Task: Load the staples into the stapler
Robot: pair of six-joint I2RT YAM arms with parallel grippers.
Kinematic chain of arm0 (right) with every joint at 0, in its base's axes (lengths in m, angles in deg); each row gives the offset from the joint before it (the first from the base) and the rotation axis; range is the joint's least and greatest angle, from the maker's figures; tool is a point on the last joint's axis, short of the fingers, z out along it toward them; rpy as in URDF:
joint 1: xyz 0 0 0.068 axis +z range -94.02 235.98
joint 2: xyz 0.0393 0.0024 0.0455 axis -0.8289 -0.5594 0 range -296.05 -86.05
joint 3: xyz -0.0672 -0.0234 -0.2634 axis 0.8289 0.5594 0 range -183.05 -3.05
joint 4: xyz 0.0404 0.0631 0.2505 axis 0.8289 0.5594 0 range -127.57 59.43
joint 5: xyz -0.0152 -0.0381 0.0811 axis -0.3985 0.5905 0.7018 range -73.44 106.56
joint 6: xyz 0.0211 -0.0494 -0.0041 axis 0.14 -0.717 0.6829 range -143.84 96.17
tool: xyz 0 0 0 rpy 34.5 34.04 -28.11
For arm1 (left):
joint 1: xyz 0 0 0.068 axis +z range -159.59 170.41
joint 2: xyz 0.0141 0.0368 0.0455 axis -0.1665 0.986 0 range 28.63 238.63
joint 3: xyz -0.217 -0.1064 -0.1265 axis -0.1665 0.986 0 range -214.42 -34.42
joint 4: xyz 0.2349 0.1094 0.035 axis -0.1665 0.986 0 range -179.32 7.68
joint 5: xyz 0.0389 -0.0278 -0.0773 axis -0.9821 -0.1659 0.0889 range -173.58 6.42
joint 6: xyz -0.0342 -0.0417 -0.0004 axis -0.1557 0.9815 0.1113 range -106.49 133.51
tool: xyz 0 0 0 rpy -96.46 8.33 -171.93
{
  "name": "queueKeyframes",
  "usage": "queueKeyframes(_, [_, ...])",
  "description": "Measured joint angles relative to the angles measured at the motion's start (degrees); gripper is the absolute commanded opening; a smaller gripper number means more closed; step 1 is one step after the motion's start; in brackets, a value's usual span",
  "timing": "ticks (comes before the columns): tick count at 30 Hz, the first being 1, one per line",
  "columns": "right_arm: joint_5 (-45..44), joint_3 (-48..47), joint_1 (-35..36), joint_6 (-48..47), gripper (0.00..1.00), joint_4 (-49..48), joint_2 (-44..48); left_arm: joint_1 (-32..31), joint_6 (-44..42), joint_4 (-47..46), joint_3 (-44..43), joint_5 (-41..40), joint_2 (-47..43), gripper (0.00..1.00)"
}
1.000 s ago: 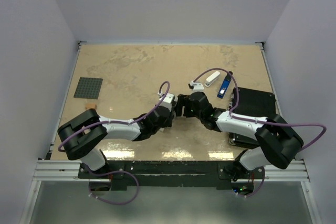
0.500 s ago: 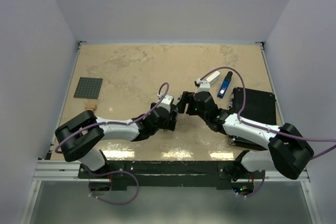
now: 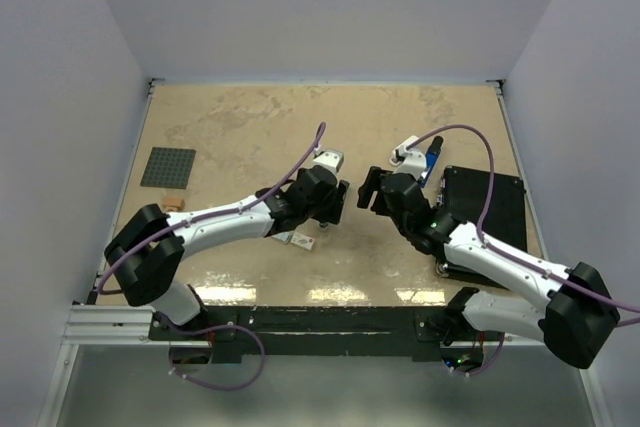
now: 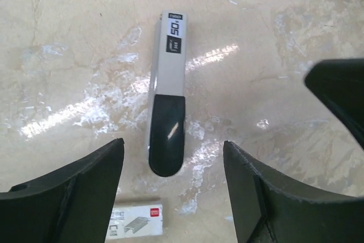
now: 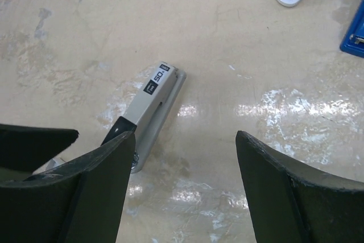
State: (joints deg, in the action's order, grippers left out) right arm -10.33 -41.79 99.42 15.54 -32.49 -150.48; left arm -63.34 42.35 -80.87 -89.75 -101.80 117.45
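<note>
My left pincer (image 4: 173, 145) and right pincer (image 5: 185, 138) gape empty; the left should close squarely across the stapler, clear of the staples.

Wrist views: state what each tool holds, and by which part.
Nothing is held. The left tool and right tool both stand open; the grey stapler lies free on the table.
</note>
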Motion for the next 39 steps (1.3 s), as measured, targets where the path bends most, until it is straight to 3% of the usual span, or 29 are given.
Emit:
queueKeyframes(6, [-1.92, -0.02, 0.0, 1.2, 0.77, 3.08, 1.53, 2.16, -2.58, 8.07, -7.37, 2.64, 6.56, 0.64])
queueKeyframes(12, [-2.29, -0.02, 0.0, 1.77, 0.76, 4.81, 2.64, 2.14, -4.09, 12.83, -10.47, 4.59, 10.86, 0.49])
queueKeyframes(17, [-2.4, -0.02, 0.0, 2.08, 0.76, 4.83, 3.87, 2.14, -4.63, 14.21, -10.84, 4.7, 12.07, 0.17])
queueKeyframes(23, [-2.4, -0.02, 0.0, 2.93, 0.76, 4.9, 3.96, 2.1, -4.66, 13.07, -10.71, 4.7, 13.33, 0.01])
queueKeyframes(33, [-2.34, 1.33, 0.0, 6.62, 0.76, 5.88, 3.96, 1.99, -4.44, 3.89, -8.2, 4.04, 15.23, 0.01])
queueKeyframes(36, [-2.1, 1.57, 0.0, 7.45, 0.76, 6.62, 3.69, 2.01, -4.46, 2.91, -8.2, 3.89, 15.34, 0.13])
queueKeyframes(39, [-1.97, 1.57, 0.0, 7.67, 0.76, 6.95, 3.26, 2.23, -4.59, 3.02, -8.24, 3.82, 15.06, 0.34])
